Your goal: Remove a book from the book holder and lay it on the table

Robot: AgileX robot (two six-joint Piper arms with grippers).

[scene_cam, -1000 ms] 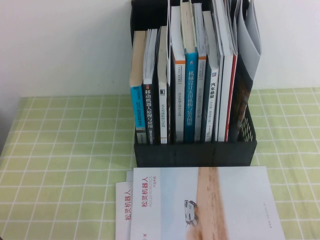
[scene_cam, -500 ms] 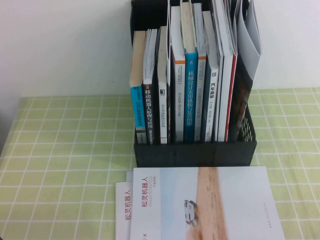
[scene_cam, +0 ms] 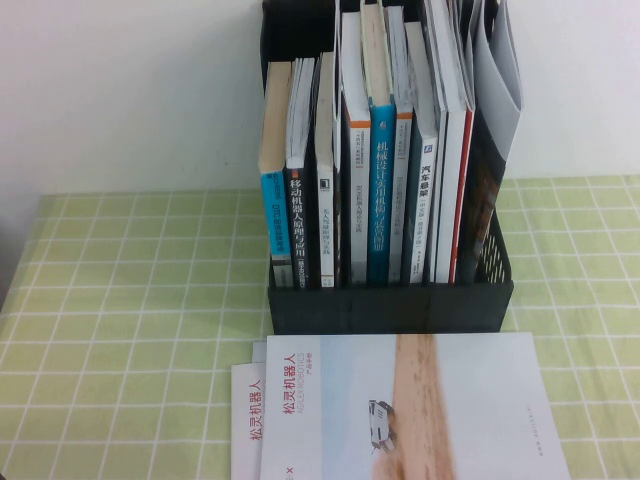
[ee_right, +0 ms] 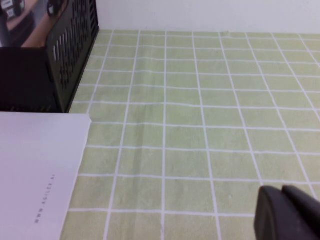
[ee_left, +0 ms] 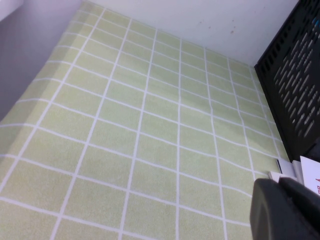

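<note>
The book (scene_cam: 410, 410), a white brochure with a red title and a pale tan band, lies flat on the table (scene_cam: 130, 300) just in front of the black book holder (scene_cam: 390, 308). Its white corner (ee_right: 40, 175) shows in the right wrist view. My left gripper (ee_left: 280, 187) hovers over the cloth to the left of the holder's mesh side (ee_left: 295, 90), fingers pressed together and holding nothing. My right gripper (ee_right: 281, 192) hangs over the cloth to the right of the holder (ee_right: 65, 50), shut and empty. Neither gripper shows in the high view.
A second brochure (scene_cam: 247, 420) lies partly under the book, sticking out on its left. Thick books with coloured spines (scene_cam: 380, 200) stand in the holder, with floppy brochures (scene_cam: 495, 70) in its right compartment. A white wall stands behind.
</note>
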